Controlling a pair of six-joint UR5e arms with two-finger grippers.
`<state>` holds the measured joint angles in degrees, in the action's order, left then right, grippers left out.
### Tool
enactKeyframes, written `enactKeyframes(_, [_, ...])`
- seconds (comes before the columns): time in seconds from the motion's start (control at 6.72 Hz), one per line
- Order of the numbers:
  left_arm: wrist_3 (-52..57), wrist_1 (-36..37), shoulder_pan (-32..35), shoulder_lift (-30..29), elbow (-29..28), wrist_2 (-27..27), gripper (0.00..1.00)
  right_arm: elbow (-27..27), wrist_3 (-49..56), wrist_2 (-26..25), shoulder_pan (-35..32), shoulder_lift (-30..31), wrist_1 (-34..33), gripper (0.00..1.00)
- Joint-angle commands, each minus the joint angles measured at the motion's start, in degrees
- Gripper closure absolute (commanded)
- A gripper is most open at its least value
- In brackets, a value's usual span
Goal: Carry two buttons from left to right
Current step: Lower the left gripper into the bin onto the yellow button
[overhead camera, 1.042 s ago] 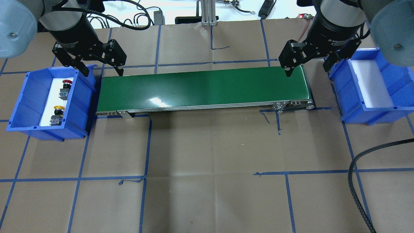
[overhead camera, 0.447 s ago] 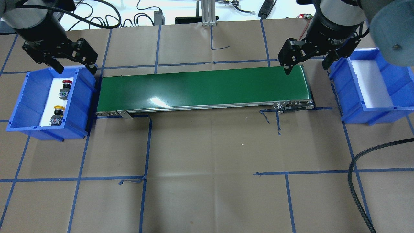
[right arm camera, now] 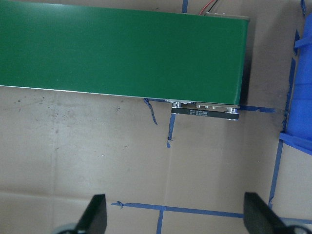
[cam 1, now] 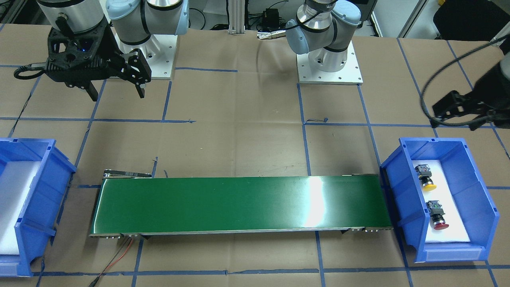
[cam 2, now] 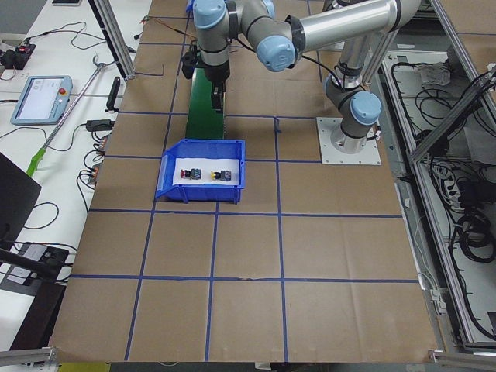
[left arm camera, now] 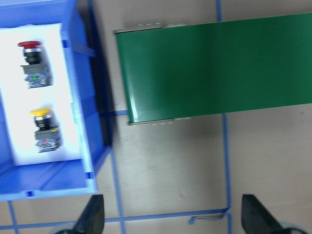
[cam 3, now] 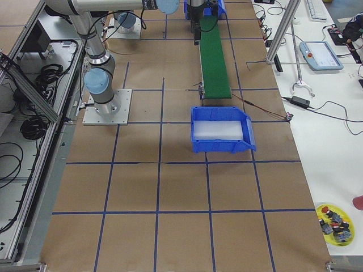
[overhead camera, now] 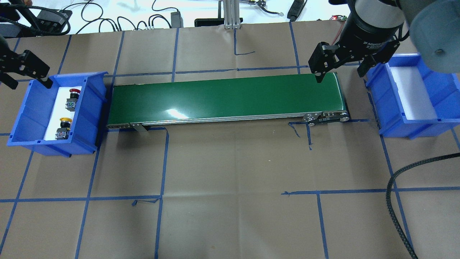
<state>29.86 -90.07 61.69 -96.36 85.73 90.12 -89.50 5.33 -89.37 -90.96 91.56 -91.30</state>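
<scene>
- Overhead exterior view: left bin (overhead camera: 94, 108) sits at 9 o'clock of the green belt (overhead camera: 226, 97). It holds both buttons on its white liner, with the red-capped button (overhead camera: 73, 97) at 12 o'clock of the yellow-capped button (overhead camera: 64, 128), the two apart.
- Left gripper (left arm camera: 173, 217): jaws spread wide, nothing held. It hangs over the bin's far rim, between 9 and 10 o'clock of the red cap.
- Right gripper (overhead camera: 339, 77): jaws wide, nothing held, over the belt's 3 o'clock end, beside the right bin (overhead camera: 444, 90).
- Step, as I judge it: first pick, not yet begun. I would centre over the red-capped button and turn the fingers to straddle the block body rather than the round cap. Then I would descend clear of the blue walls.
</scene>
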Motion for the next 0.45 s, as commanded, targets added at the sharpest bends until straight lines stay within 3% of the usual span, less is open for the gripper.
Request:
enactKeyframes(0.0, [3.1, 3.8, -5.4, -2.6, 0.3, 0.1, 0.0, 0.2, -0.2, 0.0, 0.1, -0.1, 0.0, 0.0])
enactKeyframes(0.3, [3.6, 8.1, -5.8, -4.6, 1.6, 0.0, 0.0, -0.1, -0.1, -0.3, 0.1, -0.1, 0.1, 0.0])
